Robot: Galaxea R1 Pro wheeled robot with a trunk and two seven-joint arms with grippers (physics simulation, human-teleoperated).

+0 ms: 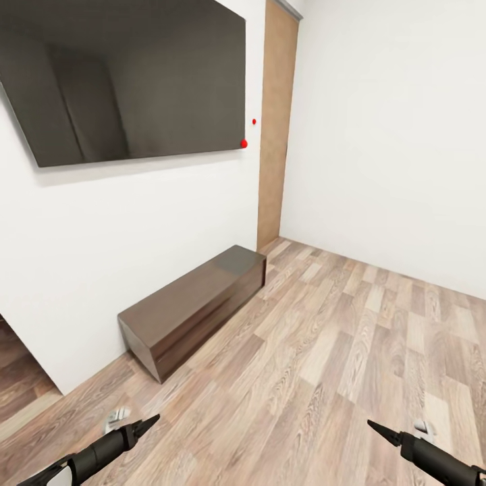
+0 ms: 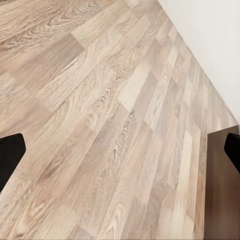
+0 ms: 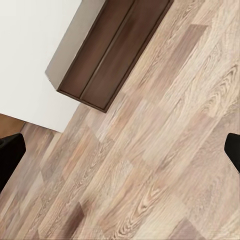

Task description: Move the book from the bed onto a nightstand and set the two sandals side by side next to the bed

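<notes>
Transit is the step in hand — the robot faces a corner of white walls with a light wood-plank floor (image 1: 324, 351) under it, and the book, the bed, the nightstand and the two sandals lie somewhere outside what the cameras take in, so none of them can be placed from here.

Ahead, a long dark brown low bench (image 1: 192, 307) stands against the wall below a large dark wall-mounted screen (image 1: 128, 77); it is not a nightstand and should not be taken for one. A tall brown panel (image 1: 277, 125), probably a door though the view is too plain to be sure, runs up the corner beyond it.

Both arms ride low and forward. The left end effector (image 1: 138, 426) and the right end effector (image 1: 385, 432) each come to a dark point in the head view; whether the fingers are pressed together or merely seen edge-on I cannot tell. Each wrist view shows dark finger parts at both edges of the frame with bare floor between, and nothing is held.

To do this step well, turn the base away from this corner until the bed comes into sight, keeping the arms tucked and clear of the bench — then approach the bed squarely enough that the head camera sees the mattress before either arm reaches.
</notes>
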